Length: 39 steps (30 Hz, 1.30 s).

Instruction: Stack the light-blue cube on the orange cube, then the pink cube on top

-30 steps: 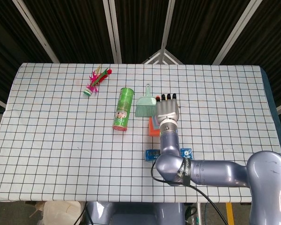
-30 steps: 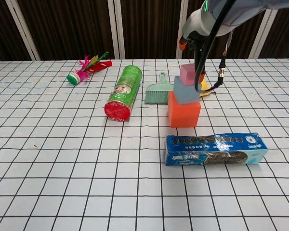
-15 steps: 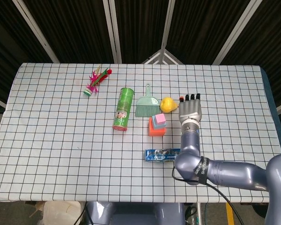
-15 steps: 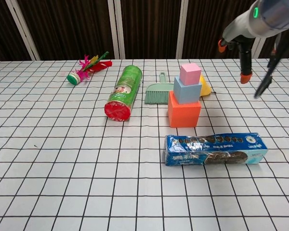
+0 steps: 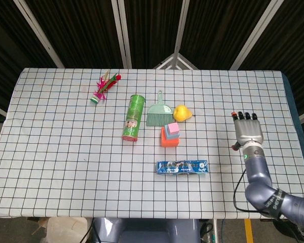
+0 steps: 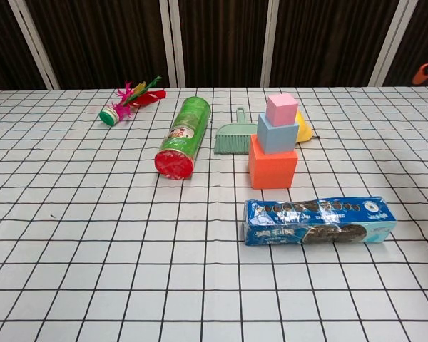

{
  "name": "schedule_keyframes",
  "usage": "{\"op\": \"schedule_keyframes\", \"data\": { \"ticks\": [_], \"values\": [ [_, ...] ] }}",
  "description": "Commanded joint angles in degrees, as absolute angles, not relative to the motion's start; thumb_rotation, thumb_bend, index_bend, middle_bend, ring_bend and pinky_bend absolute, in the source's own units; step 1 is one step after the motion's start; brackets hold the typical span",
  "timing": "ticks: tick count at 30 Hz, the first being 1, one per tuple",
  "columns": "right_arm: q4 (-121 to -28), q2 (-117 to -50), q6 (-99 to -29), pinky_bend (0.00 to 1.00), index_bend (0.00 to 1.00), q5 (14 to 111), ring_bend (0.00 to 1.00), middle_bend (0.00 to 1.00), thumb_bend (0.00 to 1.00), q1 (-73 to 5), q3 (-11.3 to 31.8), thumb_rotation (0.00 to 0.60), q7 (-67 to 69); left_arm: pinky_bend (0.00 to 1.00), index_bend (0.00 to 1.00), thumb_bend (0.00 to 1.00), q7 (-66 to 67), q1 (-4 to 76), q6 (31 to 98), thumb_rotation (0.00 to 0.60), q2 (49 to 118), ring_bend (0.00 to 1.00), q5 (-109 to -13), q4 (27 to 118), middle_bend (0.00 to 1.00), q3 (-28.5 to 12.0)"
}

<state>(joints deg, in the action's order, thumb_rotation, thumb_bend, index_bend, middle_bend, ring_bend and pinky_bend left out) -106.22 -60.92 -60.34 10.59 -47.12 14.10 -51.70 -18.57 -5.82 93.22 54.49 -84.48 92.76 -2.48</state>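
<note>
The three cubes stand stacked a little right of centre on the bench [image 5: 50, 152]: the orange cube [image 6: 272, 163] at the bottom, the blue cube [image 6: 277, 133] on it, the pink cube [image 6: 281, 109] on top. In the chest view the upper two sit slightly turned against the orange one, and each is smaller than the one below.

The right robot hand [image 5: 248, 130] is at the right of the head view, well apart from the stack, over the checked cloth. Its fingers point toward the top of the frame, lie straight and close side by side, and hold nothing. In the chest view only an orange-red tip [image 6: 427, 73] shows at the right edge, probably a fingertip of this hand. The left robot hand appears in neither view.

Just in front of the stack, toward the bottom of the frame, a blue biscuit pack [image 6: 319, 220] lies lengthwise; its print is too small to read. Behind the stack, a green dustpan brush [image 6: 233, 135] lies to the upper left and a yellow thing [image 5: 180, 113] to the upper right, partly hidden by the cubes in the chest view. Left of the stack a green can [image 6: 184, 136] lies on its side, red end toward the chest camera; its label is unreadable. In the upper left lies a feathered shuttlecock [image 6: 128, 99].

Nothing stands between the hand and the stack.
</note>
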Motion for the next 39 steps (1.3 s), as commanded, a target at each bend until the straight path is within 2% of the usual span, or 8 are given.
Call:
{"op": "schedule_keyframes", "data": {
  "ticks": [1,4,8,14,21,28,34,39],
  "values": [
    [-104.80,-54.85,-56.58,0.01,0.00,36.48,0.03,0.08,0.24,-27.64,10.58,0.600,-25.02,0.00,0.11,0.16,-17.76,-5.85,93.54,0.600,54.71,0.00,-84.45,93.09,0.00,-2.58],
    [-103.61,-54.29,-61.34,0.01,0.00,48.25,0.02,0.08,0.24,-21.40,8.51,0.600,-17.13,0.00,0.11,0.16,-17.02,-5.77,93.40,0.600,54.92,0.00,-84.60,93.50,0.00,-2.47],
    [-102.36,-54.17,-71.70,0.01,0.00,61.52,0.02,0.08,0.24,-14.03,5.67,0.600,-9.48,0.00,0.11,0.16,-16.36,-6.00,93.78,0.600,55.00,0.00,-84.82,93.84,0.00,-2.30],
    [-100.44,-55.09,-80.08,0.01,0.00,71.86,0.02,0.08,0.24,-7.59,1.42,0.600,-5.35,0.00,0.11,0.16,-18.01,-6.87,95.02,0.600,54.86,0.00,-84.24,93.24,0.00,-2.56],
    [-99.31,-56.22,-84.61,0.01,0.00,77.35,0.02,0.08,0.24,-5.67,0.65,0.600,-7.60,0.00,0.11,0.16,-20.71,-7.60,96.30,0.600,54.67,0.00,-84.56,92.15,0.00,-2.68],
    [-100.50,-55.93,-86.40,0.01,0.00,78.50,0.01,0.08,0.24,-4.37,0.42,0.600,-10.63,0.00,0.11,0.16,-22.70,-8.10,97.09,0.600,54.61,0.00,-84.55,90.99,0.00,-2.89],
    [-104.37,-54.61,-85.77,0.01,0.00,73.51,0.00,0.08,0.24,-3.03,0.82,0.600,-14.61,0.00,0.11,0.16,-22.52,-7.73,96.86,0.600,54.46,0.00,-85.48,90.93,0.00,-2.77],
    [-103.92,-53.88,-86.25,0.01,0.00,73.33,0.00,0.08,0.24,-2.22,1.44,0.600,-12.48,0.00,0.11,0.16,-21.51,-7.41,96.26,0.600,54.52,0.00,-86.13,91.37,0.00,-2.40]
  ]
}}
